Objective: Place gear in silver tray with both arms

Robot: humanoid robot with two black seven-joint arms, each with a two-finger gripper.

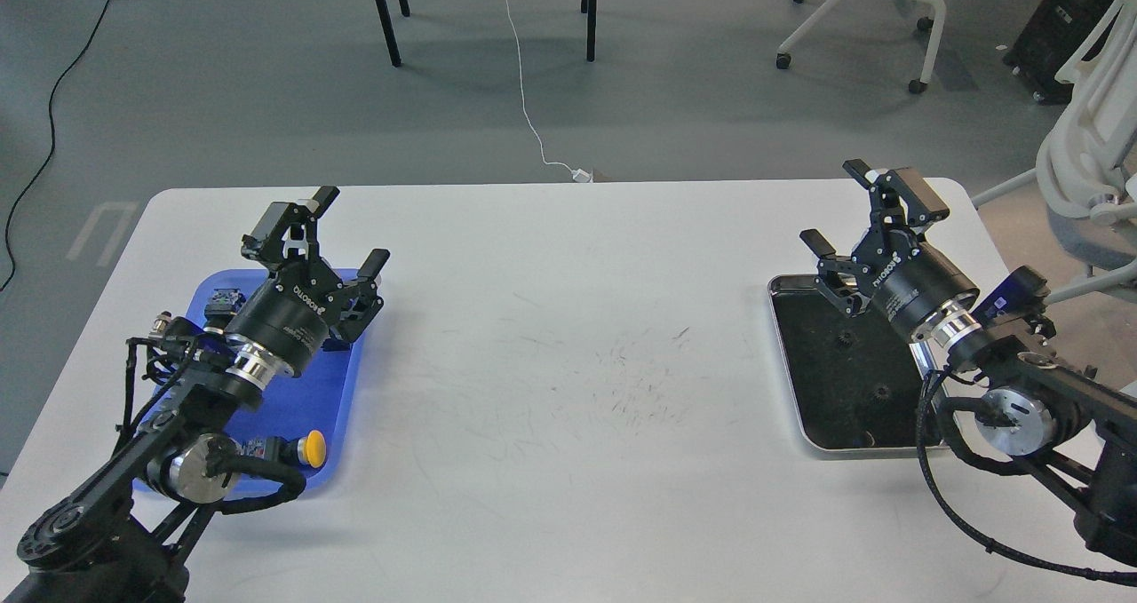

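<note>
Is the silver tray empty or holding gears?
Holding gears. Two small dark gears lie on the silver tray's dark bottom; the right arm hides part of it.

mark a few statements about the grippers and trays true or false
1. The left gripper is open above the blue tray. True.
2. The right gripper is shut on a gear. False: its fingers are spread and hold nothing.
3. The silver tray sits on the table's right side. True.
4. The silver tray is empty. False: two small dark gears lie on its dark bottom.
5. A yellow-capped part lies in the blue tray. True.
6. Both trays touch each other. False: a wide stretch of bare table lies between them.
</note>
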